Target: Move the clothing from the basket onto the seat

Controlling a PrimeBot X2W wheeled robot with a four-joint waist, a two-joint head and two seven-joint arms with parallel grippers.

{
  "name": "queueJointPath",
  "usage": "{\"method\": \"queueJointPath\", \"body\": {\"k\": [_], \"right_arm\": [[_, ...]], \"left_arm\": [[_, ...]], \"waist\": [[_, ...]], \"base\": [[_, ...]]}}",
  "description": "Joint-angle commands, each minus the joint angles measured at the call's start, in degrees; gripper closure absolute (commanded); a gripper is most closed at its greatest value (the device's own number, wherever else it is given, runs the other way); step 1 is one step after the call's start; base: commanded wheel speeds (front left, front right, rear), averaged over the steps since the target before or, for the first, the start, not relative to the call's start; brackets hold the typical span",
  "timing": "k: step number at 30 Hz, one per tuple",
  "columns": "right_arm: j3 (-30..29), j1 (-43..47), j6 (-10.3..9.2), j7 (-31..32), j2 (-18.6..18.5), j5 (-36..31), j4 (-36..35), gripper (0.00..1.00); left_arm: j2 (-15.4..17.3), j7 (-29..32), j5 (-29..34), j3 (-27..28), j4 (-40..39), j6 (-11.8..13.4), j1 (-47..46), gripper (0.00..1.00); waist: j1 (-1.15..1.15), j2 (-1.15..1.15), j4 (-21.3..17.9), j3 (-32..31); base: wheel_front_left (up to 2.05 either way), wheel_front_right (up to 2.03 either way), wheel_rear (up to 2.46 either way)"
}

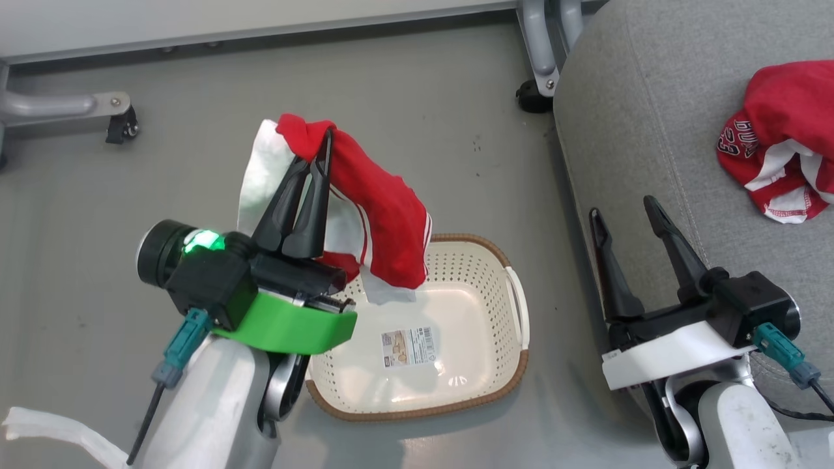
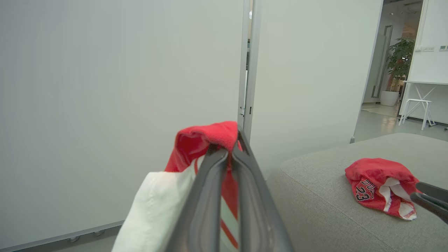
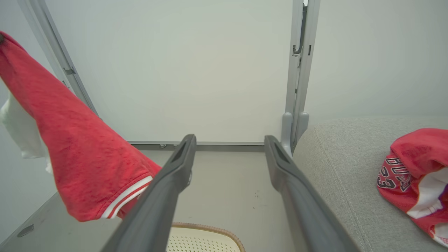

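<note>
Left fingers (image 1: 311, 195) clamped on red garment (image 1: 384, 215) draped below their tips, above basket (image 1: 475, 264); right fingers (image 1: 672, 242) apart, seat (image 1: 638, 98) alongside.

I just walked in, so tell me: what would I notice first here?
A red-and-white garment hangs pinched in the left tool, held up above the basket on the floor. A lettered red garment lies crumpled on the grey seat. The right tool waits open near the seat's edge, holding nothing.
</note>
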Motion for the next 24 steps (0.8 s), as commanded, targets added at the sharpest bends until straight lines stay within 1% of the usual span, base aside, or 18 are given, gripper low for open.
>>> {"method": "queueJointPath", "body": {"k": [1,5,13,18,24], "right_arm": [[0.3,1.1,-0.06,0.3,-0.2,-0.2,-0.1,0.0],[1.1,2.7,-0.06,1.1,-0.2,0.2,0.1,0.0],[1.8,5.5,-0.06,2.3,-0.2,0.8,0.1,0.0],[2.1,6.8,-0.06,3.0,-0.2,1.3,-0.2,0.0],[2.4,6.7,-0.06,3.5,-0.2,1.4,-0.5,0.0]], "left_arm": [[-0.3,-0.2,0.6,0.2,-0.9,-0.3,2.0,1.0],[-0.5,-0.2,1.1,0.3,-3.5,-0.2,5.7,1.0],[-0.8,-0.2,0.3,0.1,-4.9,0.1,10.9,1.0],[-1.0,-0.2,0.0,0.0,-5.2,0.1,13.0,1.0],[-1.2,-0.2,0.3,-0.1,-5.2,-0.2,13.5,1.0]], "waist": [[0.01,0.0,0.3,-2.5],[0.01,0.0,0.1,-5.1],[0.01,0.0,0.1,-8.5],[0.01,0.0,0.3,-9.6],[0.01,0.0,0.5,-9.8]], "base": [[0.0,0.0,0.0],[0.0,0.0,0.0],[0.0,0.0,0.0],[0.0,0.0,0.0],[0.0,0.0,0.0]]}}
